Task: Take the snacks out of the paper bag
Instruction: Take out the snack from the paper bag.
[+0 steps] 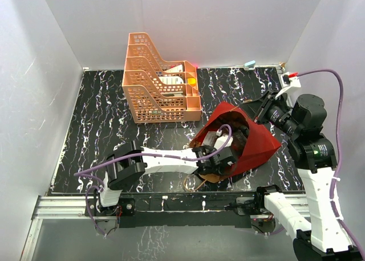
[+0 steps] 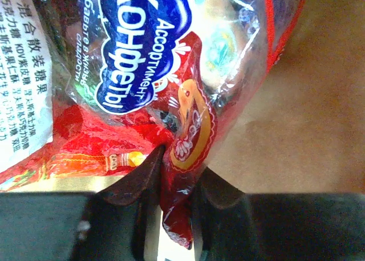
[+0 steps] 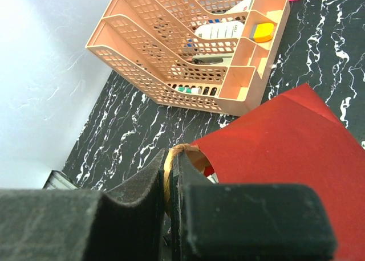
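The dark red paper bag [image 1: 254, 141] lies on its side on the black marbled table, mouth toward the left. My left gripper [image 1: 219, 157] reaches into the mouth. In the left wrist view it [image 2: 177, 198] is shut on a corner of the large red snack bag [image 2: 142, 39] with the blue oval logo, against the brown kraft inside [image 2: 308, 101]. My right gripper [image 1: 259, 110] is at the bag's far upper edge. In the right wrist view it [image 3: 171, 170] is shut on the tan cord handle of the paper bag [image 3: 296, 153]. The small packets are hidden.
An orange lattice tray rack [image 1: 157, 84] with items in it stands at the back left of the bag; it also shows in the right wrist view [image 3: 171, 50]. White walls enclose the table on three sides. A thin cord handle [image 1: 191, 184] lies near the front edge.
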`<state>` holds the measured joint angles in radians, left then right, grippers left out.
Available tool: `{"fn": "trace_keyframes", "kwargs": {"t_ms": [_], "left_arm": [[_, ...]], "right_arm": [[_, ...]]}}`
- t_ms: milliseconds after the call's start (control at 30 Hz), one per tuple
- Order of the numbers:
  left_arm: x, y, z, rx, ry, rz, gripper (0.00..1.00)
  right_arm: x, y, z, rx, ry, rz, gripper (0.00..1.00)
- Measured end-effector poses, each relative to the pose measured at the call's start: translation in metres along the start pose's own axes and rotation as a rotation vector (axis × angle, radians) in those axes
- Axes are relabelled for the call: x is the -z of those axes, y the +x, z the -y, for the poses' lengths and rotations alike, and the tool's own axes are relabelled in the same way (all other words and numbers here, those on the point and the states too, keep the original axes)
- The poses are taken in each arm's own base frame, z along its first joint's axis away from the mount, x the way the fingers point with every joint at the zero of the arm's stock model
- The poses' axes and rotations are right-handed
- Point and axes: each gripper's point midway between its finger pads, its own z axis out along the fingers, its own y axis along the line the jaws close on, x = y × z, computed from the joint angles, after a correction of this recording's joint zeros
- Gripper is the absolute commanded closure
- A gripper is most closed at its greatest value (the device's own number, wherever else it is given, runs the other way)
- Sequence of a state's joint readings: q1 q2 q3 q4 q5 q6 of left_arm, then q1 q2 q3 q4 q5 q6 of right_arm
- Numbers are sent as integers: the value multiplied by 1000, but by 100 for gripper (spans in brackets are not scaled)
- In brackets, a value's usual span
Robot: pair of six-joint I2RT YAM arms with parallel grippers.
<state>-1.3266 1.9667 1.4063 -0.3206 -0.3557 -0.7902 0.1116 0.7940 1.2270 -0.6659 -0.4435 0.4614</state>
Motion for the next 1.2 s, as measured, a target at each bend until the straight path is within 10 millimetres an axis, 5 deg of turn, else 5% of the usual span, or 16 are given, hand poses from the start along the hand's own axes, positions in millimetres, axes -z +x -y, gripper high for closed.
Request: {"fn": "trace_keyframes", "kwargs": {"t_ms": [133, 467, 933, 1200], "left_arm": [[10, -5, -3, -11, 0, 2, 100], [73, -32, -14, -27, 23, 30, 100], [210, -119, -10, -74, 211, 275, 100], [308, -149, -52, -63, 262, 479, 100]], "right_arm": [[3, 5, 3, 11, 11, -3, 93], [8, 30, 19, 23, 45, -24, 93], [11, 32, 29, 41, 92, -5, 93], [12, 23, 32, 43, 131, 13, 93]]}}
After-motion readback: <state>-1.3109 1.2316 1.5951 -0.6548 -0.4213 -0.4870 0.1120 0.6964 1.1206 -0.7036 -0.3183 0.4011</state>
